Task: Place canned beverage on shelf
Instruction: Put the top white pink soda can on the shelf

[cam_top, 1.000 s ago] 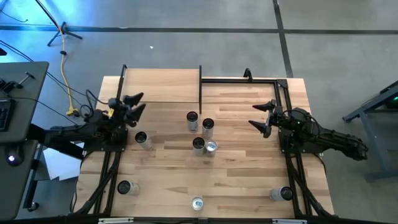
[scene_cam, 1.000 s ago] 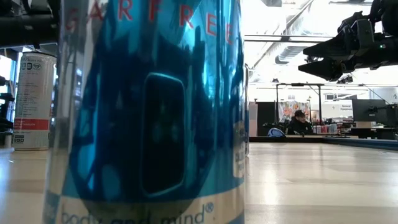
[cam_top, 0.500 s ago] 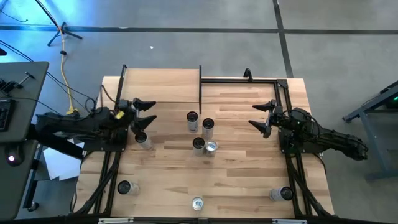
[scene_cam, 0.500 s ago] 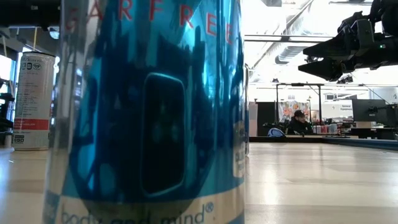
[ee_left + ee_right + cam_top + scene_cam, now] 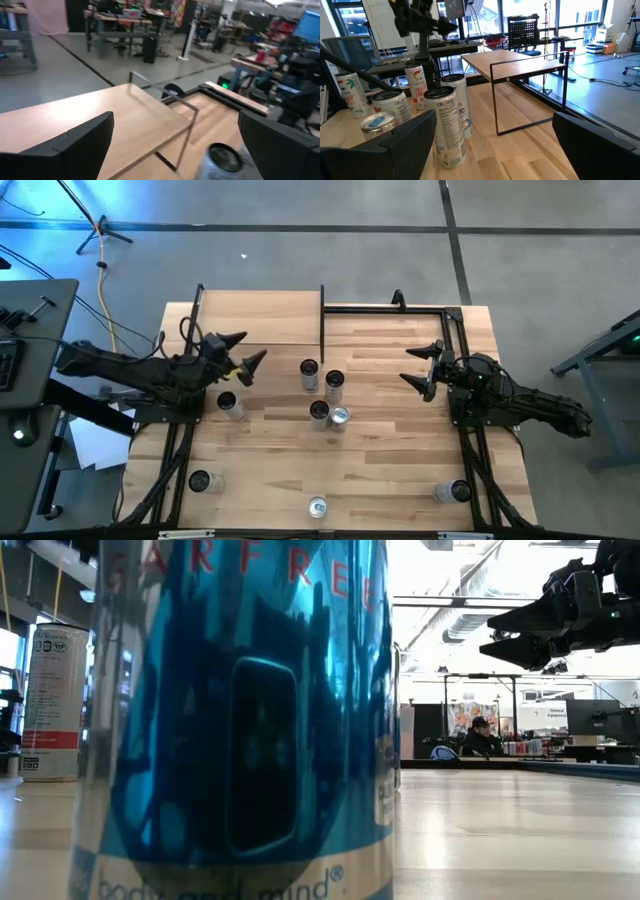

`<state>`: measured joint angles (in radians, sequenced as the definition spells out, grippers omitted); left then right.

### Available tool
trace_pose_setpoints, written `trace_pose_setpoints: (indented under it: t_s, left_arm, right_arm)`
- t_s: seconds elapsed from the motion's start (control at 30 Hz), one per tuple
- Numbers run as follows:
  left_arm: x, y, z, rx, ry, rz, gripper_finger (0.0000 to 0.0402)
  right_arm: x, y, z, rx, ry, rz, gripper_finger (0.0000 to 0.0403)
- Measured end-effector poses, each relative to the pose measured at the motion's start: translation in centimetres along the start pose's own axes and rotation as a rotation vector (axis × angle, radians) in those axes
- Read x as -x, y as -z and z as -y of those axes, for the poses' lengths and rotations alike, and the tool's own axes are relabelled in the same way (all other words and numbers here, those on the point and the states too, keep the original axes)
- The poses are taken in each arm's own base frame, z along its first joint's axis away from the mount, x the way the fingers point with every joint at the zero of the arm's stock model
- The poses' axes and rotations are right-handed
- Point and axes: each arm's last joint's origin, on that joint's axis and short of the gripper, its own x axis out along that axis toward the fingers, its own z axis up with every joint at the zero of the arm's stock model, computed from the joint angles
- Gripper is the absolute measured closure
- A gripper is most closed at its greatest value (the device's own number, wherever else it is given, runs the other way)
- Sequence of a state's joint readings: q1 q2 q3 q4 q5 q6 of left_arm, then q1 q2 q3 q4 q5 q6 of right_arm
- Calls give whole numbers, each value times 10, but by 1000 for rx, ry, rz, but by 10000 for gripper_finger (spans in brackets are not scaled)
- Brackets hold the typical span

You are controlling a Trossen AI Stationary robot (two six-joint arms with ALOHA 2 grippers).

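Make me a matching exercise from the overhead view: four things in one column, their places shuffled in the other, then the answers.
Things:
1. shelf
2. left gripper
3. right gripper
4. lone can

Places:
A. by the table's edge at the picture's bottom, midway along
B. open, over the table's right part
C. on the table's upper left corner
D. open, at the shelf's front edge, left of the cluster of four cans

Pairs: 1-C, 2-D, 3-B, 4-A
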<state>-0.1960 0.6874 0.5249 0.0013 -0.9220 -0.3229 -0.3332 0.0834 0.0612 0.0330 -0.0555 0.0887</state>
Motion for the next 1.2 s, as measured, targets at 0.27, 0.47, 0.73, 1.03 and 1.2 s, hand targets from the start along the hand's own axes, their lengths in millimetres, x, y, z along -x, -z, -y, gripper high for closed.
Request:
trace_pose_setpoints:
  t_s: [0.27,0.47,0.73,1.03,1.2]
  left_arm:
    - [9,-31,27,-83,48,-148,2]
    - [12,-39,41,-79,97,-328,2]
    - [13,-44,56,-85,112,-747,2]
    - [18,-48,56,-181,-112,-1090,2]
    - [20,-45,54,-175,-213,-1159,2]
  right_arm:
    - [0,0,0,0,0,0,16]
    - [0,0,0,0,0,0,16]
    - [0,0,0,0,0,0,16]
    - [0,0,0,0,0,0,16]
    - [0,0,0,0,0,-1,16]
